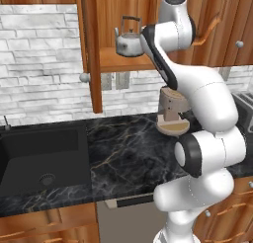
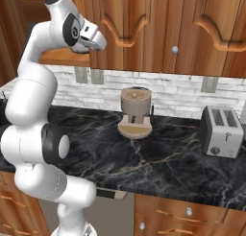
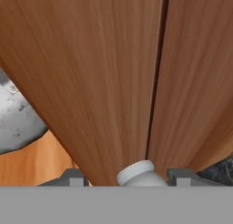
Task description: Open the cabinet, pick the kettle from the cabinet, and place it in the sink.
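The kettle [image 1: 128, 40] sits on the shelf inside the open cabinet [image 1: 91, 49], left door swung out. The gripper [image 3: 123, 178] straddles a door knob [image 3: 136, 173], fingers [image 3: 73, 177] apart on either side, not clenched. The sink [image 1: 29, 160] lies lower left.

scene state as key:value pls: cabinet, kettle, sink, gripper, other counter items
cabinet: reddish-brown wooden wall cabinet, left door swung open, edge-on toward the left base camera
kettle: small rounded silver kettle with dark bail handle, upright on the cabinet shelf, not held
sink: matte-black rectangular basin left of the counter, nothing in it
gripper: two-finger gripper at a round white knob on a wooden door, fingers either side of it; grip unclear
counter: tan coffee machine with round base; silver toaster
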